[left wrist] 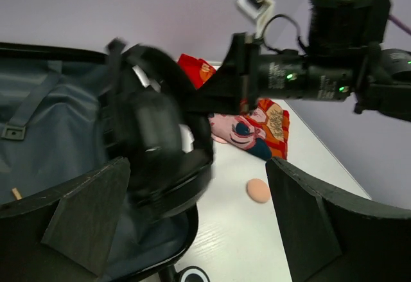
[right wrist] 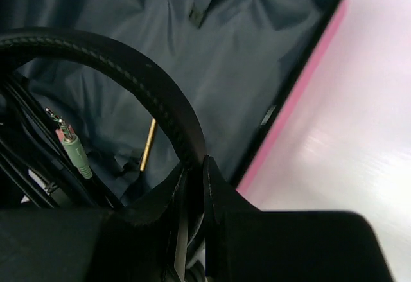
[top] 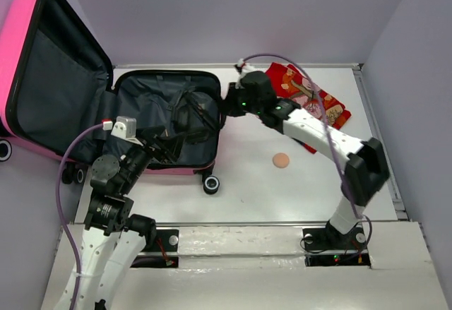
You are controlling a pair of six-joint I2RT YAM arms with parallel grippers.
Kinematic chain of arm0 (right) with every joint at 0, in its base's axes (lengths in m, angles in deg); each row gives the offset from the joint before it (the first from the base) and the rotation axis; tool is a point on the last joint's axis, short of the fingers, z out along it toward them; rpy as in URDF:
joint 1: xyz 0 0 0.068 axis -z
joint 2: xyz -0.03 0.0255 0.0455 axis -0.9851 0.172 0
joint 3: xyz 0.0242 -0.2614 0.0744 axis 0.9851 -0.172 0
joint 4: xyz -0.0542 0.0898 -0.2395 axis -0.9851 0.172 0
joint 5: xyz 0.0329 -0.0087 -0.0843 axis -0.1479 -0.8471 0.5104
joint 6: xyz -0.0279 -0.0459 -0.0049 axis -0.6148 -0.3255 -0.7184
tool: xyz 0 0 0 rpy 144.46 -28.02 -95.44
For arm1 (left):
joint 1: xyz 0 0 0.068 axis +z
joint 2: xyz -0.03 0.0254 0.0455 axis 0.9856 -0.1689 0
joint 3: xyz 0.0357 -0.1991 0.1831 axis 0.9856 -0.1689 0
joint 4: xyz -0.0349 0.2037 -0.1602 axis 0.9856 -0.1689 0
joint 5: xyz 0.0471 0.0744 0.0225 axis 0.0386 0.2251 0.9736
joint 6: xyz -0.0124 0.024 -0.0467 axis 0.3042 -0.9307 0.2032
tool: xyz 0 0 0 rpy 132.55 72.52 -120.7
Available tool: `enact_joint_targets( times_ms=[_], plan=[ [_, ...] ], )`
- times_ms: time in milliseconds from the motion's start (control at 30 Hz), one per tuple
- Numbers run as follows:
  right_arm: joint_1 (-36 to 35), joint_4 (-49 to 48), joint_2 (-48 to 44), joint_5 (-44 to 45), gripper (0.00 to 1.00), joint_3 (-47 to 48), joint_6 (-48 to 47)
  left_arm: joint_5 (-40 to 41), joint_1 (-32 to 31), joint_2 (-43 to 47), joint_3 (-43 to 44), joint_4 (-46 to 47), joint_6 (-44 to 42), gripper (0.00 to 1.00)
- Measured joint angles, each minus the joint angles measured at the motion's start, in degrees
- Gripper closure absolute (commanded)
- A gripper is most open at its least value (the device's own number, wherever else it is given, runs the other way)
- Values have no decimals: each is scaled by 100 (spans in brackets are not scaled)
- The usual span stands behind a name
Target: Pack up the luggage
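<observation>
The pink suitcase (top: pixel 18 49) lay open at the left end of the table (top: pixel 282 197), lid up, with black headphones (top: pixel 189 112) in the air over its grey-lined lower half, their band pinched by the nearly closed right gripper (right wrist: pixel 196 179), while the left gripper (left wrist: pixel 199 192) hung wide open and empty nearby.

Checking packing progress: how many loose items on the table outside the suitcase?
2. A red patterned cloth at the far right, partly under the right arm; a small peach disc mid-table, right of the luggage. The arm may hide more.
</observation>
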Motion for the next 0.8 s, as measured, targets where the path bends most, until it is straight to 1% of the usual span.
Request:
enact_joint_targets(
  times_ms=[33,167,200,233,267,300,367,400,433,467,500,600,667,733,767,800],
  plan=[
    [-83,-15,247,11,93,170,-31,68,15,0,0,-22,15,1],
    [-577,262,1950,129,92,1810,-297,378,17,-11,68,-175,83,1],
    [-660,328,2304,142,92,2122,-321,428,17,-11,81,-186,92,1],
    [-713,400,2546,177,88,2358,-367,479,17,-11,94,-219,105,1],
    [-780,461,2861,212,84,2616,-420,498,17,-11,94,-221,114,1],
    [-817,535,3064,245,70,2747,-459,518,17,-11,96,-229,118,1],
    [-866,710,3386,273,52,3010,-492,544,22,-11,94,-251,125,1],
    [-876,796,3558,267,41,3180,-514,546,24,-11,94,-256,125,1],
    [-883,841,3672,249,36,3300,-522,546,26,-11,94,-258,125,1],
    [-883,872,3733,240,34,3373,-525,546,28,-11,94,-256,125,1],
    [-883,944,3768,234,31,3464,-557,544,28,-11,94,-256,125,1],
    [-881,990,3681,258,30,3526,-610,507,28,-11,94,-251,125,1],
    [-881,1008,3434,396,31,3403,-708,446,28,-13,94,-251,122,1],
    [-881,1021,3021,595,34,3106,-791,391,28,-13,94,-249,122,1],
    [-866,920,2691,732,36,2800,-844,361,28,-13,94,-249,122,1],
    [-824,800,2162,894,39,2240,-881,330,28,-13,94,-249,122,1]
  ],
)
